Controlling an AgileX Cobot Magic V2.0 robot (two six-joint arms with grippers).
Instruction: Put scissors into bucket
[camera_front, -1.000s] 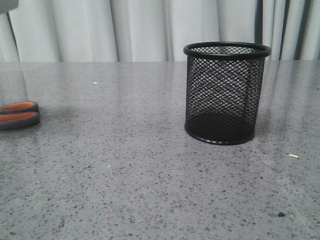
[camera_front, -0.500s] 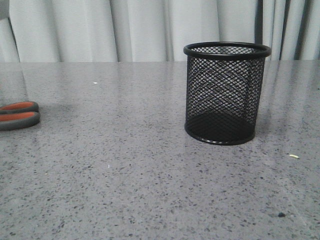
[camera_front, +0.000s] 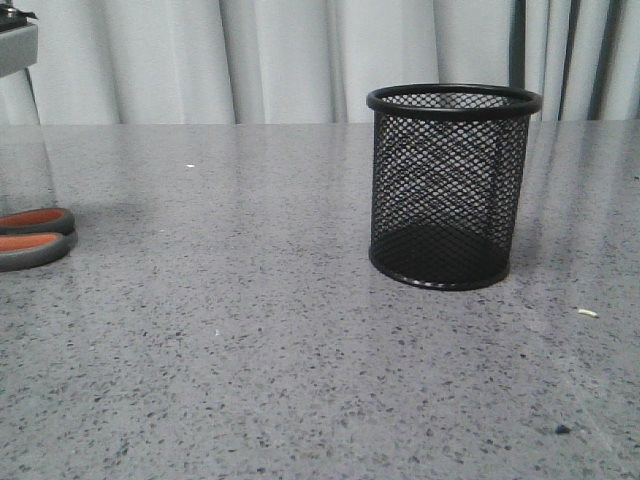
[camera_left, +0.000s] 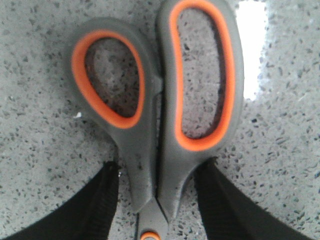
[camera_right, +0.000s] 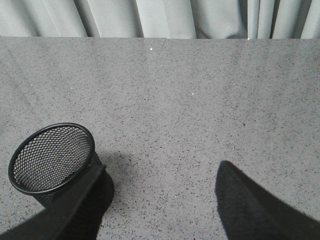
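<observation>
While straddling scissors (camera_left: 160, 130), left hand (camera_left: 156, 200) open; fingers (camera_left: 95, 210) flank handles.

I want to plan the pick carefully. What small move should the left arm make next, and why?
Probably close the left gripper. In the left wrist view its black fingers stand open on either side of the scissors, flanking the neck just below the handle loops, with gaps visible on both sides. The scissors lie flat on the table, and the bucket holds nothing yet.
</observation>
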